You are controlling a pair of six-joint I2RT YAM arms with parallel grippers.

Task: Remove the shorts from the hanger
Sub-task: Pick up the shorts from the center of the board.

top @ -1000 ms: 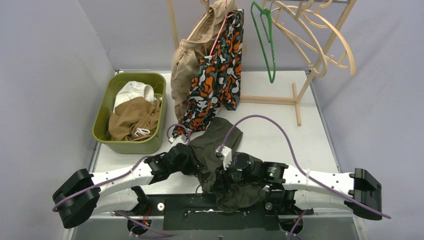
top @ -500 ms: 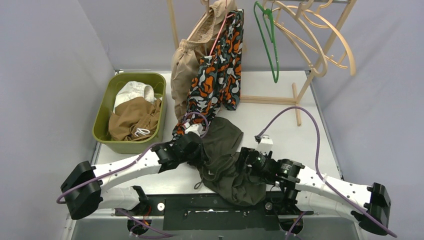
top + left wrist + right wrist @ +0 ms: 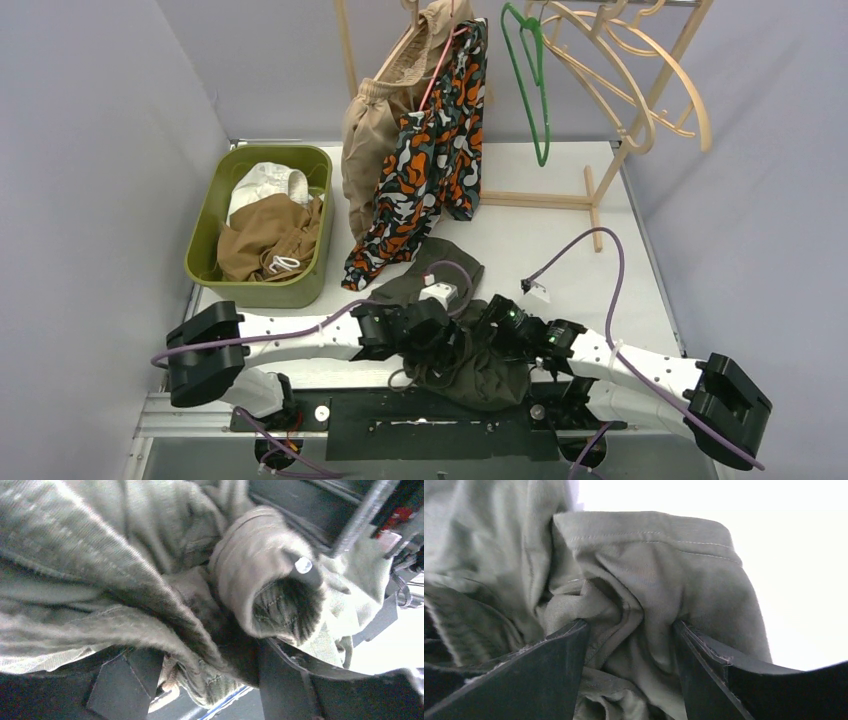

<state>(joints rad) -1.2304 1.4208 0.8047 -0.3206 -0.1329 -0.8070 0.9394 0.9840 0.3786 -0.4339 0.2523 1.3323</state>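
Both grippers part-open at dark olive shorts at 6 o'clock edge of table.

L gripper is pointing toward 3 o'clock, fingers partly apart w/ a thick wad of the olive cloth filling the gap and touching both. R gripper is pointing toward 9 o'clock, also part-open, fingers apart over the cloth. The shorts are lying bunched on the tabletop, off any hanger. Camo shorts & beige shorts are hanging side by side from wood rack at 12 o'clock. Green hanger is hanging just to 1 o'clock. Green bin at 10 o'clock is holding white shorts & brown shorts.
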